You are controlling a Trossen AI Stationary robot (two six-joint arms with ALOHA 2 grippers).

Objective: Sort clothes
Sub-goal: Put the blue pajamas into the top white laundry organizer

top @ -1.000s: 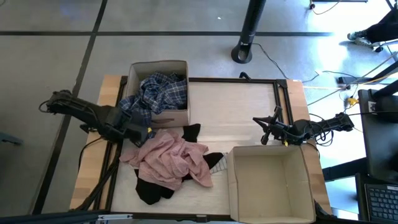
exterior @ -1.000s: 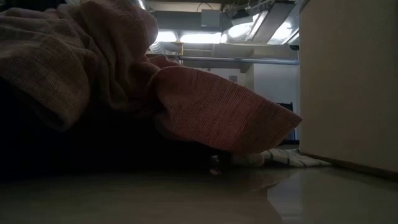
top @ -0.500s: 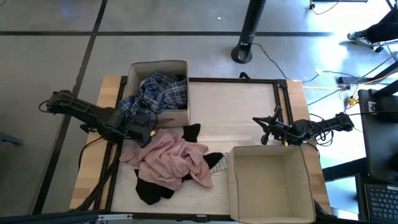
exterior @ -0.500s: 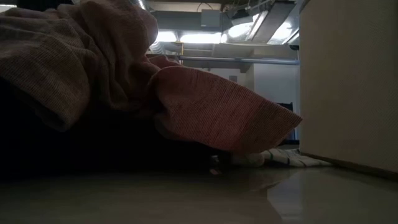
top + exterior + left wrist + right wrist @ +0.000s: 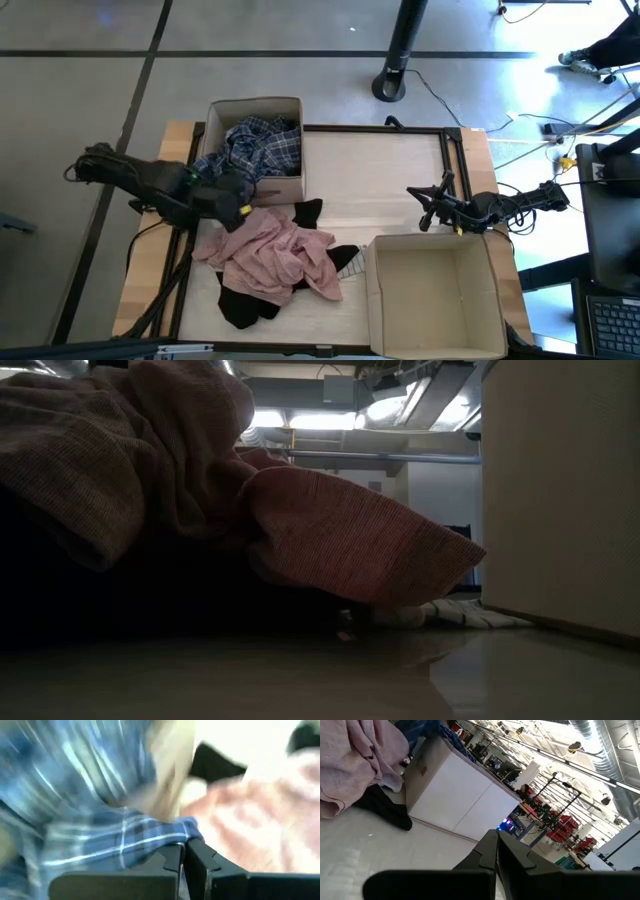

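Clamped on the plaid shirt [image 5: 250, 150], my left gripper [image 5: 236, 203]; right gripper [image 5: 428, 212] pressed together. I count two boxes [image 5: 290, 105], one pink garment [image 5: 275, 255].

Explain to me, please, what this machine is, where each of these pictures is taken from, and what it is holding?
Two dark robot arms work at a wooden table, each ending in a two-finger pincer. One camera looks straight down, one sits at table-top height, and one rides on each wrist. On the table are a box with a blue-white plaid shirt spilling out, an empty box, and a heap: a pale pink garment over black ones. The left pincer is shut on a corner of the plaid shirt, beside the first box. The right pincer waits shut by the empty box, holding nothing.
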